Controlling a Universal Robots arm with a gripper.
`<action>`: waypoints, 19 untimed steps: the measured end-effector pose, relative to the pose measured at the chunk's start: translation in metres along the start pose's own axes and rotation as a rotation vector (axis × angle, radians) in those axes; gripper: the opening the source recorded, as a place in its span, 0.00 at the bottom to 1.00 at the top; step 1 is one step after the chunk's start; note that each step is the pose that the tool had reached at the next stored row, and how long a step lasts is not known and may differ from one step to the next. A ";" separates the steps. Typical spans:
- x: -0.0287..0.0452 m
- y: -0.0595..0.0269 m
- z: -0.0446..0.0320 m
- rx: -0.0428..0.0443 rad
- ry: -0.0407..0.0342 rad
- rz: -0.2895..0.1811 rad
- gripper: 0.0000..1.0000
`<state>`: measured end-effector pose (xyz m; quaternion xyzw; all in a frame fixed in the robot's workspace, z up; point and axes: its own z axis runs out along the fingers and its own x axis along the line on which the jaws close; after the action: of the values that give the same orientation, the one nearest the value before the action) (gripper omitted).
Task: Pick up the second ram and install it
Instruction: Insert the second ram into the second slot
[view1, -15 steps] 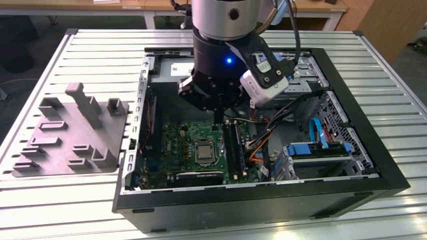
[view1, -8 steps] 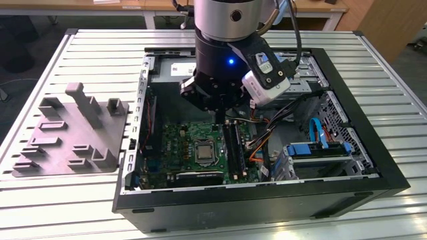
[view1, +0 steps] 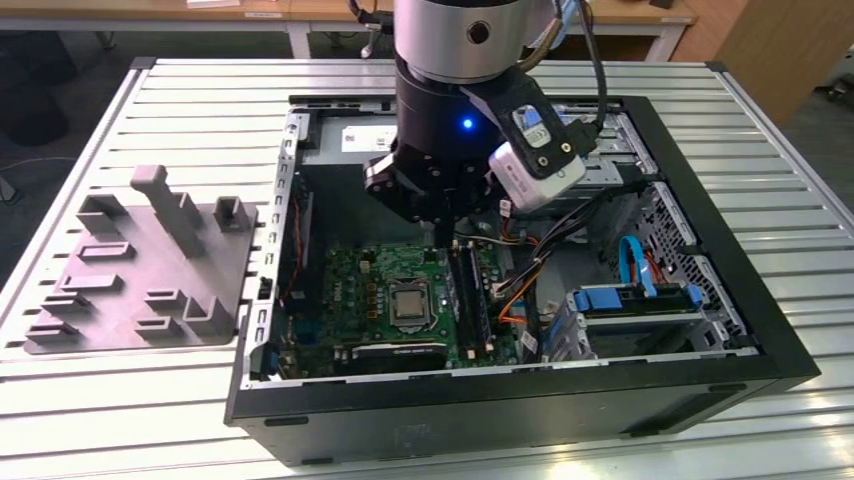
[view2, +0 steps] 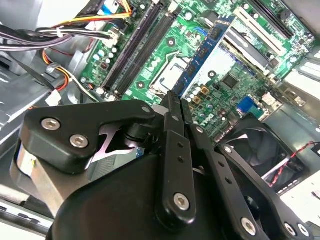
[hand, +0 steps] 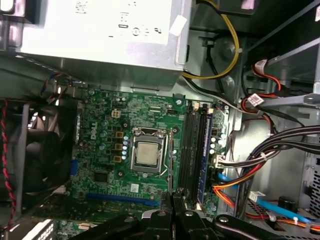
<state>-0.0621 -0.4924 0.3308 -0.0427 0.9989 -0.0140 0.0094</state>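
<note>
Slatted metal desk first, with an open black PC case lying across the middle and reaching toward the desk's edge on the exterior view's right. Over by the edge on the exterior view's left, a grey fixture plate with a few upright posts, well apart from the case's insides.

Arm coming straight down into the case, pincer hanging over the green motherboard. Clenched on the second ram. In the second wrist view, blue strip with its row of dark chips sticking out past the closed fingertips, held off the board rather than lying on it. Same strip edge-on in the first wrist view, just a thin line between the CPU socket and the long dark memory slots, close beside both. Doesn't look seated in any slot. Blue edge running along the outermost slot too, but can't tell if that's a stick already in there.

Rest of the case, for what it's worth: grey power-supply box past the board, black fan on one side, messy bundle of coloured cables on the other, bright blue drive brackets toward the desk's edge on the exterior view's right.
</note>
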 end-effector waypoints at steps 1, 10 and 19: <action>-0.0019 -0.0002 0.0002 -0.0001 0.0000 0.000 0.13; -0.0096 -0.0006 0.0076 0.0002 0.0001 0.000 0.13; -0.0103 -0.0006 0.0108 -0.0026 -0.0001 0.000 0.13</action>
<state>-0.0515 -0.4924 0.3202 -0.0427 0.9990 -0.0126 0.0094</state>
